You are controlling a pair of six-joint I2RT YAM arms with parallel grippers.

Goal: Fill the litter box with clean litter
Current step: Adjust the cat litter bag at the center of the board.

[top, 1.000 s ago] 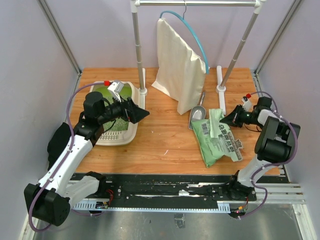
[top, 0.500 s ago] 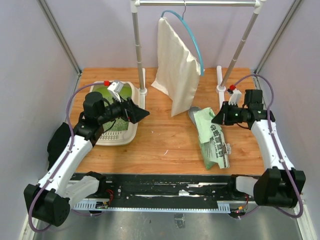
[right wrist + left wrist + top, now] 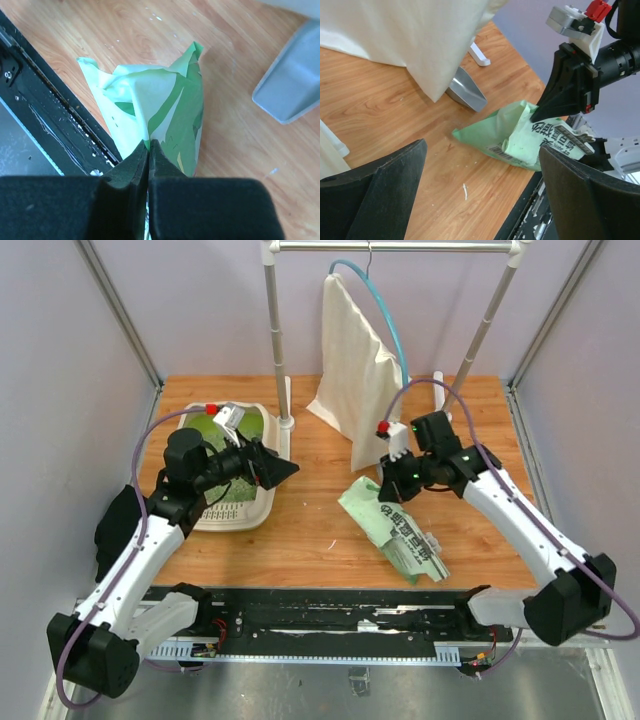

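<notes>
Two arms were working over a wood-grain tabletop point(image 3: 320, 445) boxed in by pale lilac walls, with a black rail point(image 3: 330, 615) running along the near edge. A white pole rack point(image 3: 272, 330) stood at the back, and a cream cloth bag point(image 3: 360, 370) hung from it on a blue hanger.

The litter box point(image 3: 262, 502) sat on the far-left part of the table, right beside the rack's left foot. It had a beige rim and a lime-green inside, and some speckled clean litter point(image 3: 238, 490) showed under the arm. The left gripper point(image 3: 285, 468) hung over the box's right rim with its jaws spread wide and nothing in them.

The right gripper point(image 3: 148, 150) was clenched tight on a crumpled top corner of the green litter bag point(image 3: 395, 530). That end was pulled up while the rest lay slanted on the wood, right of centre, with the bottom end near the rail. A grey metal scoop point(image 3: 465, 90) lay just behind the bag, tucked by the cloth bag's lower edge. A few white crumbs point(image 3: 465, 190) were scattered on the wood.
</notes>
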